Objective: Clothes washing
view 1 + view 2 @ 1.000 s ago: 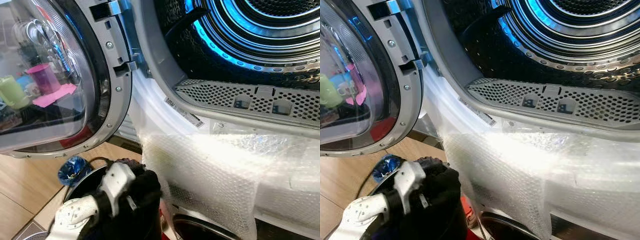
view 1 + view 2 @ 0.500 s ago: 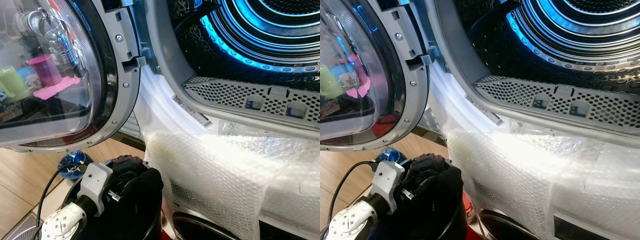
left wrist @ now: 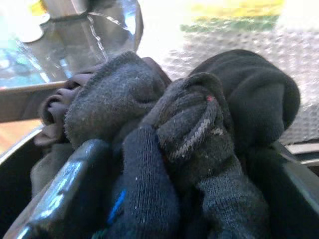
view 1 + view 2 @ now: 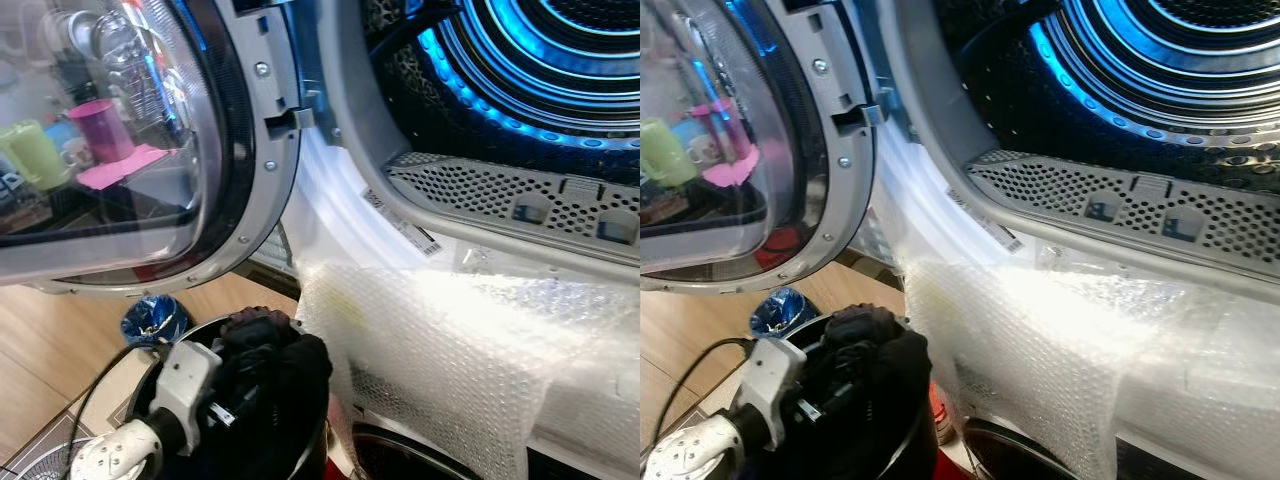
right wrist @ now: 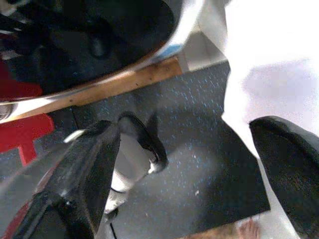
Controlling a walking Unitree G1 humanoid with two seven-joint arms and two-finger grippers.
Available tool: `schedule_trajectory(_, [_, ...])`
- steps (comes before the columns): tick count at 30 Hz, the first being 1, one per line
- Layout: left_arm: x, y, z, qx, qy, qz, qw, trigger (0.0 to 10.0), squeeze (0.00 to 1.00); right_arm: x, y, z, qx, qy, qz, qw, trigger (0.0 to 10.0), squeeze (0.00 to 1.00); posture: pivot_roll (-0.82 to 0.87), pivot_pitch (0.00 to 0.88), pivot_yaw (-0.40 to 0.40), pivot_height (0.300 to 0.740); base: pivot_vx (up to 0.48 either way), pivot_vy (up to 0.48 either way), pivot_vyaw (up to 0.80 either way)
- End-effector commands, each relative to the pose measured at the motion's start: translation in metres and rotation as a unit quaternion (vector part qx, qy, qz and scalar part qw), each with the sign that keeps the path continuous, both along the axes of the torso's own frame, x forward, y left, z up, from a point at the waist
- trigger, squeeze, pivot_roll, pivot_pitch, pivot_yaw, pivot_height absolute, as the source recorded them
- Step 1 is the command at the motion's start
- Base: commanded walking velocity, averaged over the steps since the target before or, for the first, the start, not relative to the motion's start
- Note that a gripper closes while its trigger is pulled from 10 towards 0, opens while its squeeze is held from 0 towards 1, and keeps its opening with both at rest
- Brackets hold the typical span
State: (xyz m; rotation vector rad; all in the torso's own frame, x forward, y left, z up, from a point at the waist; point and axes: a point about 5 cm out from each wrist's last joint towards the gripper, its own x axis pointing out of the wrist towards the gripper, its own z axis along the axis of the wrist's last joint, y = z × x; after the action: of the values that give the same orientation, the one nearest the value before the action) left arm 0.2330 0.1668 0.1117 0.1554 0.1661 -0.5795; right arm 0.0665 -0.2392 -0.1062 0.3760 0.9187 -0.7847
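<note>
One washing machine (image 4: 420, 250) takes up most of the head views, drum (image 4: 540, 70) lit blue, round glass door (image 4: 110, 150) swung open to the robot's left. Bubble wrap (image 4: 450, 350) drapes over its front below the opening. Low on the left, the left claw (image 3: 164, 164) is closed around a bundle of dark socks (image 4: 270, 370), held over a black basket (image 4: 895, 455) on the floor (image 4: 40, 350). Right claw (image 5: 184, 164) hangs with fingers spread wide above a dark mat (image 5: 199, 149).
</note>
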Motion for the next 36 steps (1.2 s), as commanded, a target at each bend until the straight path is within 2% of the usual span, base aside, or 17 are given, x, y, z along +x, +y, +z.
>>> schedule_trajectory(1, [0.001, -0.004, -0.008, 0.01, 0.009, -0.004, 1.0, 10.0, 0.0, -0.001, 0.005, -0.002, 0.009, 0.01, 0.016, 1.0, 10.0, 0.0, 0.18, 0.006, 0.066, 0.74, 0.0, 0.0, 0.0])
schedule_trajectory(8, [0.003, -0.013, -0.014, 0.007, 0.006, 0.007, 1.0, 10.0, 0.0, 0.008, -0.024, 0.007, -0.02, 0.003, 0.027, 0.999, 10.0, 0.0, 0.18, 0.0, 0.016, 0.74, 0.0, 0.0, 0.0])
schedule_trajectory(13, [0.004, -0.011, -0.01, 0.007, -0.008, 0.023, 1.0, 9.8, 0.0, 0.012, -0.029, 0.009, -0.024, -0.003, 0.022, 0.999, 10.0, 0.0, 0.2, 0.0, 0.015, 0.74, 0.0, 0.0, 0.0])
schedule_trajectory(14, [0.004, -0.01, -0.009, 0.009, -0.011, 0.028, 1.0, 9.1, 0.0, 0.012, -0.029, 0.009, -0.023, -0.003, 0.022, 0.999, 10.0, 0.0, 0.2, 0.0, 0.015, 0.74, 0.0, 0.0, 0.0])
schedule_trajectory(15, [0.004, -0.008, -0.007, 0.01, -0.017, 0.038, 0.999, 3.2, 0.0, 0.011, -0.026, 0.008, -0.02, -0.002, 0.02, 1.0, 10.0, 0.0, 0.21, 0.0, 0.021, 0.74, 0.0, 0.0, 0.0])
schedule_trajectory(16, [0.004, -0.008, -0.007, 0.01, -0.017, 0.038, 0.999, 3.2, 0.0, 0.011, -0.026, 0.008, -0.02, -0.002, 0.02, 1.0, 10.0, 0.0, 0.21, 0.0, 0.021, 0.74, 0.0, 0.0, 0.0])
schedule_trajectory(17, [0.005, -0.008, -0.006, 0.008, -0.02, 0.041, 0.999, 0.0, 0.0, 0.011, -0.026, 0.008, -0.019, -0.002, 0.019, 1.0, 10.0, 0.0, 0.22, 0.0, 0.022, 0.74, 0.0, 0.0, 0.0])
schedule_trajectory(24, [0.009, -0.008, -0.001, 0.004, -0.027, 0.063, 0.998, 0.0, 0.0, 0.009, -0.018, 0.005, -0.008, 0.004, 0.017, 1.0, 10.0, 0.0, 0.24, 0.0, 0.016, 0.74, 0.0, 0.0, 0.0])
schedule_trajectory(36, [0.012, -0.009, -0.004, 0.009, -0.023, 0.073, 0.997, 0.0, 0.0, 0.019, -0.023, 0.008, -0.013, -0.004, 0.024, 1.0, 10.0, 0.0, 0.25, 0.0, 0.016, 0.74, 0.0, 0.0, 0.0])
